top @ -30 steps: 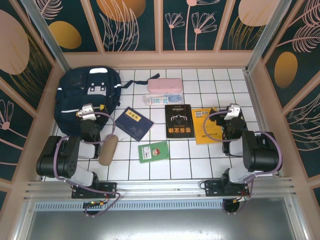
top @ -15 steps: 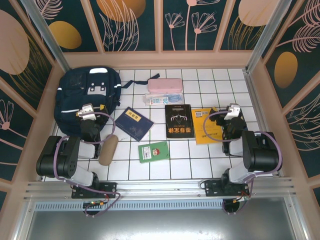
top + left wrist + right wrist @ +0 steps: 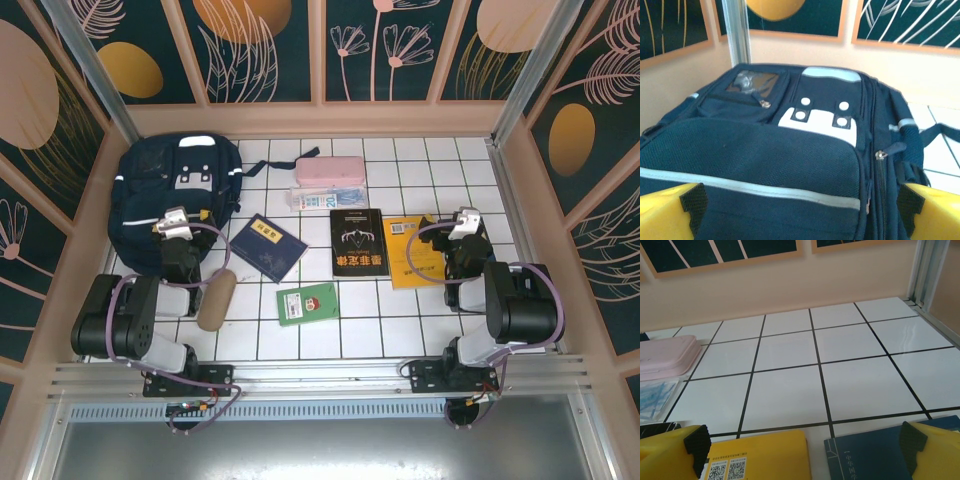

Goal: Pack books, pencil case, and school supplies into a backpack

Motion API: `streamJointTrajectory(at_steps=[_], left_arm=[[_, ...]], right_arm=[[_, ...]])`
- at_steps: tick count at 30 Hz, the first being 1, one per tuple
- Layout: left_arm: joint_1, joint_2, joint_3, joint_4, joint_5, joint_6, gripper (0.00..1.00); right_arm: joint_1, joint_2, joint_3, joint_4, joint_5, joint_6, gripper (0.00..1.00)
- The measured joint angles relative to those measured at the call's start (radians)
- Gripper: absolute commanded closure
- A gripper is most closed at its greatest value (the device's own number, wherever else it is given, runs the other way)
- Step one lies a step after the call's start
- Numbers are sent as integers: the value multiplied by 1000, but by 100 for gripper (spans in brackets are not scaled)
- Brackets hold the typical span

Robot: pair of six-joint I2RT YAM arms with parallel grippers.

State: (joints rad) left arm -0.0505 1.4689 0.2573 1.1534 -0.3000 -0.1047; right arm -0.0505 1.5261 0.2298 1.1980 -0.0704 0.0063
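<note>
From above, the backpack (image 3: 180,185) is seen lying flat at the far left of the tiled table (image 3: 400,320), and the left gripper (image 3: 175,224) is placed at its near edge. The books are laid out to its right: the navy book (image 3: 268,247), the black book (image 3: 359,242) and the yellow-orange book (image 3: 408,255), with the green book (image 3: 308,304) nearer the arms. The school supplies packet (image 3: 327,198) is found just behind the black book, and a pink case (image 3: 330,171) just behind that. A tan pouch (image 3: 216,299) is set beside the left arm.

Finer detail is given by the left wrist view. The backpack's mesh front pocket, a pale stripe, zip pulls and a white patch with four studs are made out. The left gripper's yellow fingers (image 3: 667,212) are spread wide at the lower corners and nothing is held between them. Whether the fabric is touched cannot be told.

In the right wrist view a dark blue book (image 3: 865,460) is seen just beside the yellow-orange one, at a spot covered by the arm from above. The right gripper (image 3: 802,440) is likewise spread wide over these two books, and nothing is gripped.
</note>
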Motion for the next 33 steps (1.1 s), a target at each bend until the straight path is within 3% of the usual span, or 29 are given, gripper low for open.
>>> streamJointTrajectory(at_steps=[5,10,14,17,21,27,33], left_arm=[[0,-130,243,-377,-42,-43,1],[0,-245,410,-627,-48,-169,1],[0,-236,502,-778,-33,-204,3],[0,-164,563,-863,2,-203,6],[0,-5,685,-984,97,-189,19],[0,231,872,-1102,208,-188,32],[-4,457,1103,-1205,266,-187,33]], right_arm=[[0,-121,85,-214,36,22,1],[-7,-272,204,-408,66,143,1],[-24,-301,321,-564,100,290,1],[-33,-301,365,-633,72,355,1],[-18,-296,421,-748,23,401,1],[79,-280,526,-882,10,412,1],[182,-260,555,-978,24,412,1]])
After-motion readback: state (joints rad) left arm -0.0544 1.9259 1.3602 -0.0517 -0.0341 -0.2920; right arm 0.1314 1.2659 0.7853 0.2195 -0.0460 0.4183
